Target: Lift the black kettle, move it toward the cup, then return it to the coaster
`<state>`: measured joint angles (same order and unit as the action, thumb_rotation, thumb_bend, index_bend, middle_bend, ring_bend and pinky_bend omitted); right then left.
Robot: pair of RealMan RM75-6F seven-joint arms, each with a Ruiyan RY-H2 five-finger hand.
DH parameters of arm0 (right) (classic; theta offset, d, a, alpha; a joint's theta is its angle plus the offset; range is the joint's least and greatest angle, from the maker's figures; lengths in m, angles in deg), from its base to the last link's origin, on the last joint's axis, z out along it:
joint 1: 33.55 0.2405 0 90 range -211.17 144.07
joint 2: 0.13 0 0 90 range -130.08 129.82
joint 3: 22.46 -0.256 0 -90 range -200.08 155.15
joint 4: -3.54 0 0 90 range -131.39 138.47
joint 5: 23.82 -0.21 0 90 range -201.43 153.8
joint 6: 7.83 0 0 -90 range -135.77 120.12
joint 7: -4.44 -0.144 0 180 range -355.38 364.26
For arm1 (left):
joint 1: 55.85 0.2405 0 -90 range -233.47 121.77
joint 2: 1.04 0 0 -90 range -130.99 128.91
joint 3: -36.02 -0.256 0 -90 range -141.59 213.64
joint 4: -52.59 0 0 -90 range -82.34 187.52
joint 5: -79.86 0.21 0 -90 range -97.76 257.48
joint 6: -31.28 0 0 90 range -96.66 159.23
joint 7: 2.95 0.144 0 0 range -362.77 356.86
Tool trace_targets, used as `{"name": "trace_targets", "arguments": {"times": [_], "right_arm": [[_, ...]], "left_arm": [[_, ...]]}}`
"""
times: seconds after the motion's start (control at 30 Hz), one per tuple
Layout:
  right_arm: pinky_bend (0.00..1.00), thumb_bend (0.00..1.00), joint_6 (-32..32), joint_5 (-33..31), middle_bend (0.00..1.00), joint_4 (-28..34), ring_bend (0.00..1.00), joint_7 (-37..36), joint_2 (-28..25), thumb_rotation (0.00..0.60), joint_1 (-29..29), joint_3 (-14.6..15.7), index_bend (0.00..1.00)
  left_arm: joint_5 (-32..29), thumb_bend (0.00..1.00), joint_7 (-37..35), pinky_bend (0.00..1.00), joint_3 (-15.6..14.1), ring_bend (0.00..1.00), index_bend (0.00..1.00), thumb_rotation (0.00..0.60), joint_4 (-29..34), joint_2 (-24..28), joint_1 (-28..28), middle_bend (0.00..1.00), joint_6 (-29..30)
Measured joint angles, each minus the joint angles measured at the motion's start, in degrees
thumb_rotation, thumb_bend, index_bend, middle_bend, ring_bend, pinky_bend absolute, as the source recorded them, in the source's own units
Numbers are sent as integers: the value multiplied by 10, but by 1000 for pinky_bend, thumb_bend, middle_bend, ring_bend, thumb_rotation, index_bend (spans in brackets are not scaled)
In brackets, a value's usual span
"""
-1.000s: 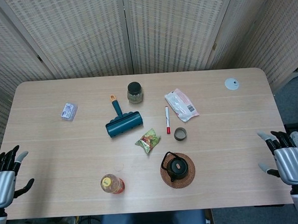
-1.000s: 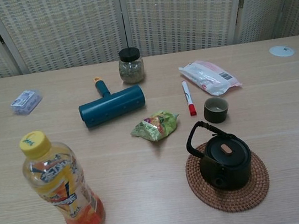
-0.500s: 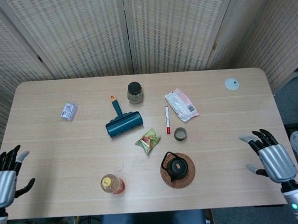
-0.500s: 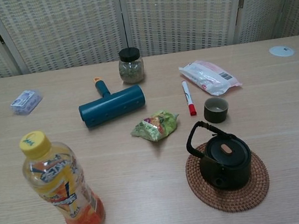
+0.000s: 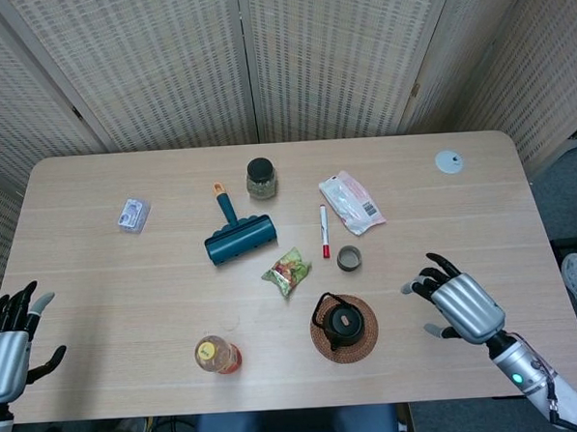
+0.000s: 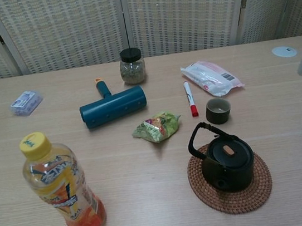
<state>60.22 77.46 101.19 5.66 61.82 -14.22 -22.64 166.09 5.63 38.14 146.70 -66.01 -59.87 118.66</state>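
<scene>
The left hand (image 5: 5,345) hangs off the counter's (image 5: 128,302) near left corner, fingers spread, holding nothing. The black kettle (image 5: 341,322) sits upright on the woven coaster (image 5: 366,340) near the front edge, handle raised, an orange drink bottle (image 5: 216,355) to its left. The right hand (image 5: 460,302) hovers over the counter right of the kettle, well apart from it, its fingers (image 5: 436,263) splayed wide and empty. Just beyond the kettle stands the small dark cup (image 5: 349,258).
</scene>
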Motion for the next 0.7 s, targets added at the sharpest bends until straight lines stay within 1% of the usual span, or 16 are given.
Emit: {"name": "trace_targets", "arguments": {"times": [0.17, 0.27, 0.43, 0.57, 0.7], "right_arm": [[96, 2, -48, 8, 393, 8, 261, 2, 23, 600, 44, -2, 353], [79, 0, -64, 1, 358, 7, 227, 24, 38, 600, 54, -6, 351], [47, 0, -87, -21, 242, 2, 135, 76, 74, 600, 67, -12, 246], [40, 0, -105, -41, 213, -5, 115, 108, 107, 600, 81, -17, 223], [39, 0, -123, -54, 212, -4, 115, 114, 120, 600, 95, -18, 223]], "left_arm": [[0, 245, -1, 21, -2, 76, 148, 600, 2, 2, 5, 12, 5], [0, 245, -2, 21, -2, 76, 148, 600, 2, 3, 8, 12, 8], [2, 245, -3, 21, -3, 76, 148, 600, 3, 5, 10, 12, 11], [4, 245, -4, 21, -3, 76, 148, 600, 4, 6, 10, 12, 12], [4, 245, -5, 21, -3, 76, 148, 600, 3, 7, 11, 12, 12]]}}
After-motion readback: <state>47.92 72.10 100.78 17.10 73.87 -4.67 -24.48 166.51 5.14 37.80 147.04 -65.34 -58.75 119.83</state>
